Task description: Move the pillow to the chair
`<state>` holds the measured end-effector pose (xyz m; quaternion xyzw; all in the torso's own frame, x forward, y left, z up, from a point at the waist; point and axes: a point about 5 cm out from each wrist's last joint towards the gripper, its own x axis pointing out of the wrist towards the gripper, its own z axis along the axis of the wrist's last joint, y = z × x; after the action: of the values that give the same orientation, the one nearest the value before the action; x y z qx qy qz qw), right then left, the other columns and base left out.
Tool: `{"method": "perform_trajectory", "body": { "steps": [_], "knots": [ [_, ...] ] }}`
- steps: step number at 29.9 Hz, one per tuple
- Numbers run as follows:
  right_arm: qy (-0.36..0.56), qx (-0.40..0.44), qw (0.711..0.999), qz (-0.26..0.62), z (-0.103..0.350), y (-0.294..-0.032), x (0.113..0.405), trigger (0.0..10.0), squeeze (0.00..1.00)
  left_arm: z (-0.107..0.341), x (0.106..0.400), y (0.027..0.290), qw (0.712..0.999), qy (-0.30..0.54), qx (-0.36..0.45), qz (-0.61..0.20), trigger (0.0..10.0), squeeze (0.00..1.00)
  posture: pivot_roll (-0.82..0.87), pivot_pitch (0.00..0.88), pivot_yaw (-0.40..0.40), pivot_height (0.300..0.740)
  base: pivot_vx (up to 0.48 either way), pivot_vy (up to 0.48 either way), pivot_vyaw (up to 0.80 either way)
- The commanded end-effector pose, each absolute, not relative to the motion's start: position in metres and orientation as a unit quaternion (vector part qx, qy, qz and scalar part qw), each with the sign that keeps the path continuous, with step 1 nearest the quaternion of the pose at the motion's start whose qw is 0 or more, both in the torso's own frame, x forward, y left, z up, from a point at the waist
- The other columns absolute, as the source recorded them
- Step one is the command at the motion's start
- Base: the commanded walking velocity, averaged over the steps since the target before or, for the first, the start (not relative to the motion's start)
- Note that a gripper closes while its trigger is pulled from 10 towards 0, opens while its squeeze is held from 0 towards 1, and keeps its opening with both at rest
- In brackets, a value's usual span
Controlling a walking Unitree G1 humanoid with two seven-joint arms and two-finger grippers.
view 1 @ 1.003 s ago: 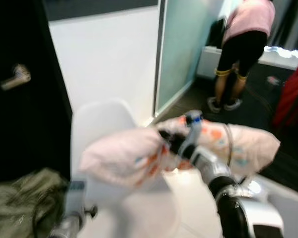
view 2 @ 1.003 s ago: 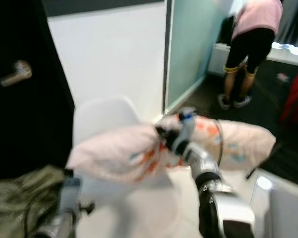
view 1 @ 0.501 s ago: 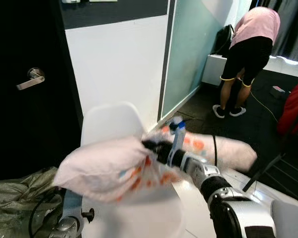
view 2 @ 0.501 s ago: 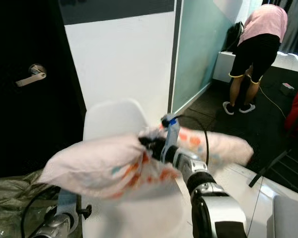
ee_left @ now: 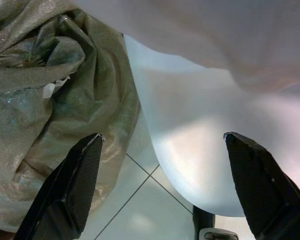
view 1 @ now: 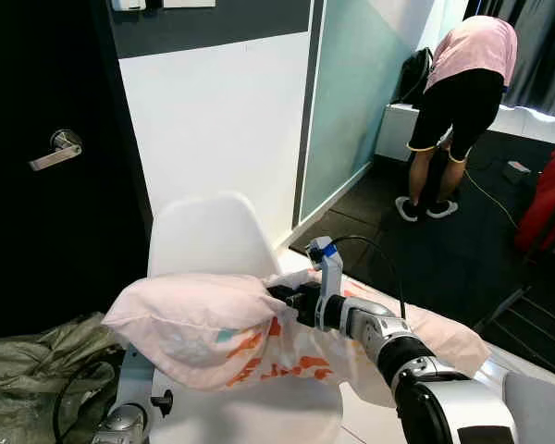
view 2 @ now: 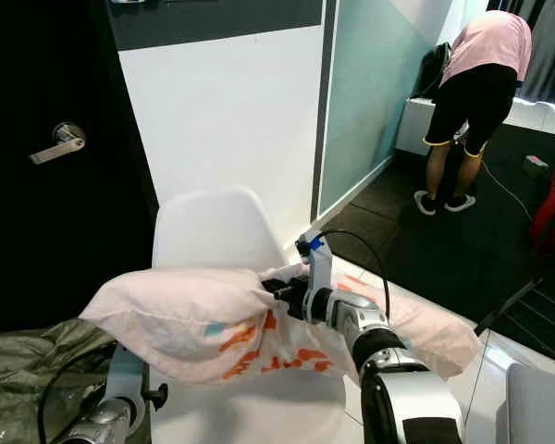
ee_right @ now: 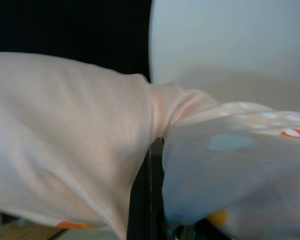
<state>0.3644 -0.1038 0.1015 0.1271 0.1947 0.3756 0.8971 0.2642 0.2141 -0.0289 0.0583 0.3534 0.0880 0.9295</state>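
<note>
A pale pink pillow (view 1: 194,324) with orange and teal marks hangs across the seat of a white shell chair (view 1: 208,236). My right gripper (view 1: 282,298) is shut on a bunched fold near its middle. Pinched fabric wraps over a black finger (ee_right: 150,200) in the right wrist view. The pillow's right end (view 1: 444,338) sags past the seat edge. I cannot tell whether it rests on the seat. My left gripper (ee_left: 162,185) is open, low beside the chair's shell (ee_left: 200,150) and under the pillow (ee_left: 215,40).
A crumpled olive-green sack (view 1: 28,370) lies on the floor left of the chair. Behind it is a black door with a lever handle (view 1: 55,148). A person in a pink top (view 1: 458,83) bends over at the back right, near something red (view 1: 550,185).
The pillow has come down a little over the seat, and its right end now sags. The camera view has also shifted and sharpened.
</note>
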Motion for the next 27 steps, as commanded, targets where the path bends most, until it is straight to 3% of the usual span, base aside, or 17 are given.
{"method": "perform_trajectory", "body": {
  "steps": [1,6,9,17,27],
  "knots": [
    [0.157,0.113,0.913,0.358,0.120,-0.104,0.376,10.0,0.00,-0.029,0.264,0.217,0.929,0.353,0.067,0.093,10.0,0.00,-0.07,0.011,-0.048,0.680,0.000,0.000,0.00],
    [0.181,0.086,0.917,0.346,0.118,-0.097,0.376,10.0,0.00,-0.029,0.263,0.217,0.929,0.352,0.068,0.097,10.0,0.00,-0.07,0.017,-0.049,0.660,0.000,0.000,0.00],
    [0.249,0.063,0.889,0.380,0.099,-0.085,0.364,10.0,0.00,-0.029,0.263,0.218,0.928,0.352,0.072,0.103,10.0,0.00,-0.06,0.026,-0.049,0.645,0.000,0.000,0.00],
    [0.326,0.096,0.852,0.398,0.083,-0.078,0.351,10.0,0.00,-0.029,0.262,0.220,0.926,0.352,0.078,0.109,10.0,0.00,-0.06,0.029,-0.048,0.615,0.000,0.000,0.00],
    [0.429,0.079,0.812,0.387,0.056,-0.091,0.330,10.0,0.00,-0.029,0.262,0.220,0.926,0.352,0.080,0.112,10.0,0.00,-0.06,0.030,-0.048,0.580,0.000,0.000,0.00]
  ]
}}
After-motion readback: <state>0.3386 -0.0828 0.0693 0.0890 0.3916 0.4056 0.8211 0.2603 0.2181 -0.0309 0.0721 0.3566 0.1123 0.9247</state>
